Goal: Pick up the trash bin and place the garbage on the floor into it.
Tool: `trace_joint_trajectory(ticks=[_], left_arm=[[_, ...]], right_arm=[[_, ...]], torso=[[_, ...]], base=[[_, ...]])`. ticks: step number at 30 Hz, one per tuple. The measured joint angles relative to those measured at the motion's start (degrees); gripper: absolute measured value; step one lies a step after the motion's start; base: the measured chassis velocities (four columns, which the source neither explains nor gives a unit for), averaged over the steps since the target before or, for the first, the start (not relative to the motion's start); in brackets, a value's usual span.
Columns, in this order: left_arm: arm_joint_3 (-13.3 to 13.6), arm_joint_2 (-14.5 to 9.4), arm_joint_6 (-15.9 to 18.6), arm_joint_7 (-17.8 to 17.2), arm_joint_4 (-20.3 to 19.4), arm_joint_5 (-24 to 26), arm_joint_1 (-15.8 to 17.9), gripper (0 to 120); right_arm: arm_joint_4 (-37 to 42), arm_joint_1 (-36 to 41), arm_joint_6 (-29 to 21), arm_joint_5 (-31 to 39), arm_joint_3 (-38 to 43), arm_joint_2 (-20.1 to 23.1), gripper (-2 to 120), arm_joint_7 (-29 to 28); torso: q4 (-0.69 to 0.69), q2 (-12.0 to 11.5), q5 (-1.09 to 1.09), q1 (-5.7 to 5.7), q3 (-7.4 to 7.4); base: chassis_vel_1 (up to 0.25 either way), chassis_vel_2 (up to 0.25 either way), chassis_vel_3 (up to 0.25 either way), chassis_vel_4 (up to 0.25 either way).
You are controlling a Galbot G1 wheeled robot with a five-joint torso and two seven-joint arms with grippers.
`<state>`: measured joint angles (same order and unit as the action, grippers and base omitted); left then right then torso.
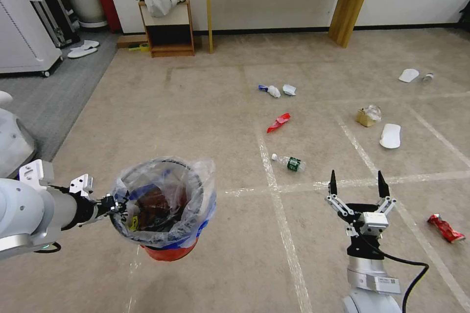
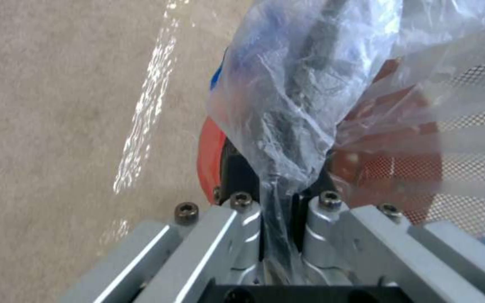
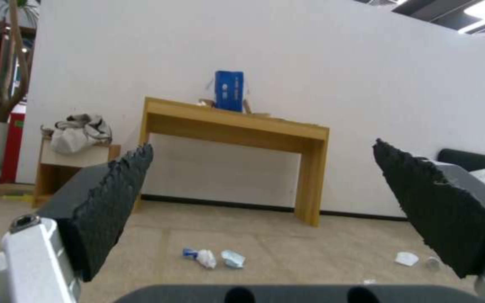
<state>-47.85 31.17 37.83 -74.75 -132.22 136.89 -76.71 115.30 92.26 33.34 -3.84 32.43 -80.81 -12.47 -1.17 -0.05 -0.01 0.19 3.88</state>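
1 claw [image 1: 119, 207] grips trash bin [image 1: 164, 205] rim.

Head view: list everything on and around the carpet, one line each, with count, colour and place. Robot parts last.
trash bin: 1, red with clear bag liner, held off the floor at near left.
bottle: 1, clear, green label, lying mid-floor.
red wrapper: 1, beyond the bottle.
crumpled papers: 2, white, one with blue, farther back.
paper bag: 1, brown, right of centre.
slippers: 2, white, right side, apart.
crushed can: 1, red, near right.
table: 1, wooden, against the wall.
shelf: 1, wooden, bag on top.
left gripper: shut on the bin's rim.
right gripper: open, above the floor.
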Motion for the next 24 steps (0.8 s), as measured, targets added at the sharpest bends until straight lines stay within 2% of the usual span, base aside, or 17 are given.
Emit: trace_joint_trajectory(ticks=[12, 24], left_arm=[[0.9, 0.5, 0.0, 0.3, 0.5, -1.3, 0.5, 5], [1.6, 0.7, -0.3, 1.0, 0.8, -3.3, 0.8, 5]], right_arm=[[-0.7, -0.7, 0.0, 0.8, 0.0, 0.6, 100, 0.1], [-0.9, -1.3, -0.2, 1.4, 0.1, 1.1, 100, 0.1]], torso=[[0.00, 0.0, 0.00, 0.00, -0.01], [0.00, 0.0, 0.00, 0.00, -0.01]], base=[[-0.069, 0.058, 0.084, -0.070], [-0.140, 0.128, 0.135, -0.143]])
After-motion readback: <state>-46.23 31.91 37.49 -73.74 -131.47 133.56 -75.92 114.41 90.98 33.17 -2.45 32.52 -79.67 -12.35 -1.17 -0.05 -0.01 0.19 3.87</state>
